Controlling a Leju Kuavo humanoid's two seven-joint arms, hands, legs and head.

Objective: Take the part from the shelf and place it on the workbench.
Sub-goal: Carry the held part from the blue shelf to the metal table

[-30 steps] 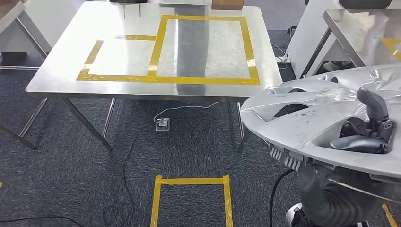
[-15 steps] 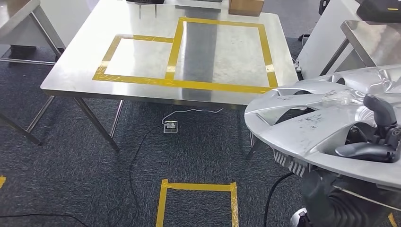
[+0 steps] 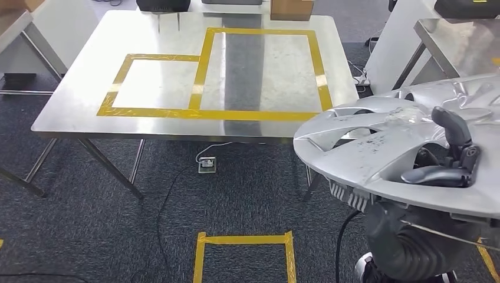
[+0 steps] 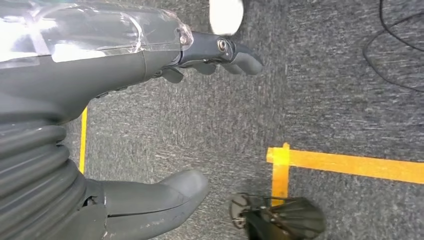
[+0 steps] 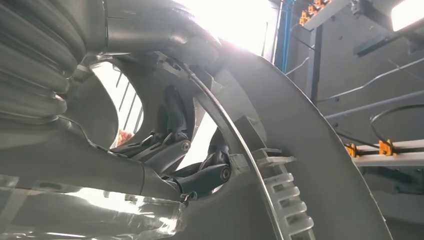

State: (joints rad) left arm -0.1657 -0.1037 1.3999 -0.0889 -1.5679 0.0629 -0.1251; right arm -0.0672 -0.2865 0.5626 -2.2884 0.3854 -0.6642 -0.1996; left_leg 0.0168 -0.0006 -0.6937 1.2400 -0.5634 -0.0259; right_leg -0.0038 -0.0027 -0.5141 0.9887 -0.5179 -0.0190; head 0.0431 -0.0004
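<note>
I carry the silver hubcap (image 3: 377, 150) low on my right side, tilted, with my right hand (image 3: 451, 162) hooked through one of its openings: dark fingers come up through it from below and the thumb lies along the underside near the rim. In the right wrist view the same fingers (image 5: 197, 172) wrap the inner ring beside the toothed clips, so the hold is a hook on one spoke near the rim, not a clamp across the disc. That is my main worry: most of the cap hangs out to the side of the grasp, and I judge that a jolt in walking could make it swing or pivot on my fingers and slip. The steel worktop (image 3: 71, 94) stands ahead and to my left, with yellow tape frames (image 3: 259, 115) marking the placing area, and the cap's near edge sits close to the worktop's corner; if I turn in too tightly, the rim could strike that corner or the leg below. A white cable (image 3: 236, 141) and a floor socket (image 3: 206, 165) lie under the worktop's front edge, near my path, so a careless step could snag them. My left hand (image 4: 220, 55) hangs over the carpet, holding nothing, fingers loosely bent and apart, so it gives the cap no support.
</note>
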